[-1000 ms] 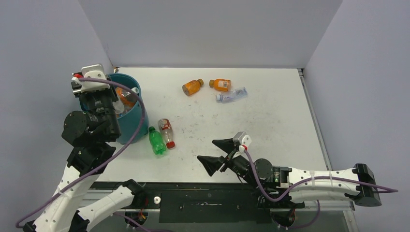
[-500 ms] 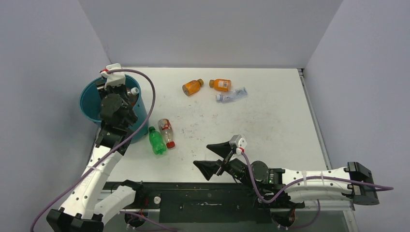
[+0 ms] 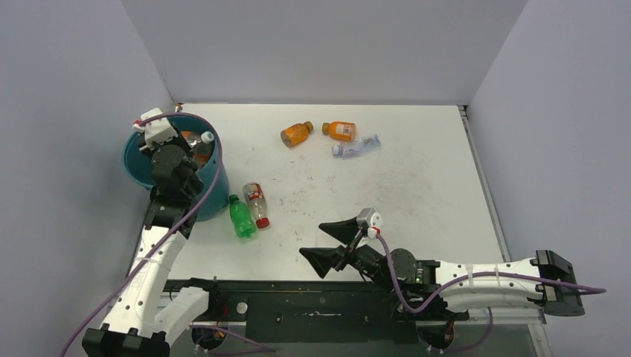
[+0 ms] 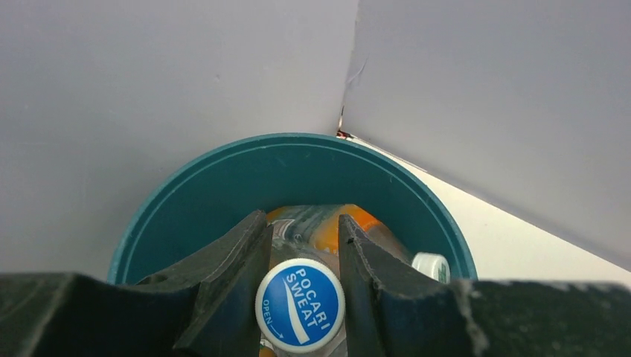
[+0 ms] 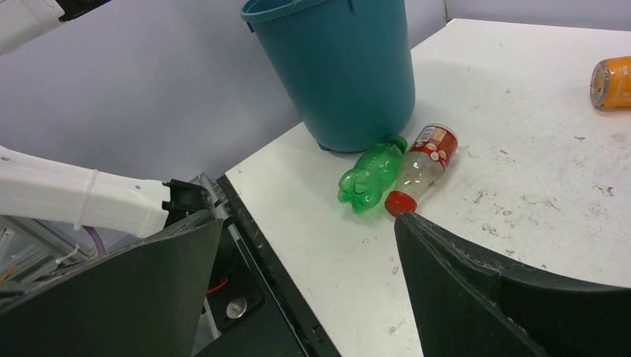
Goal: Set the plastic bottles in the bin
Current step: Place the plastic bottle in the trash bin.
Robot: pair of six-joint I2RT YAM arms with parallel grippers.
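My left gripper (image 4: 301,223) hangs over the teal bin (image 4: 223,160), shut on a plastic bottle with a blue cap (image 4: 300,303). An orange bottle (image 4: 350,223) and a white cap (image 4: 431,266) lie inside the bin. From above, the left gripper (image 3: 167,145) covers much of the bin (image 3: 210,195). A green bottle (image 3: 240,216) and a clear red-capped bottle (image 3: 256,203) lie beside the bin's base. Two orange bottles (image 3: 296,134) (image 3: 340,130) and a clear blue-labelled one (image 3: 357,146) lie further back. My right gripper (image 3: 325,239) stands open and empty near the front edge.
The right wrist view shows the bin (image 5: 335,67), green bottle (image 5: 368,175) and red-capped bottle (image 5: 420,167) ahead of the right gripper (image 5: 309,219), with the table's front edge and black frame (image 5: 260,275) below. Grey walls enclose the table on three sides.
The left arm has come down lower over the bin's opening, still holding the bottle. The right gripper has drifted slightly toward the near edge.
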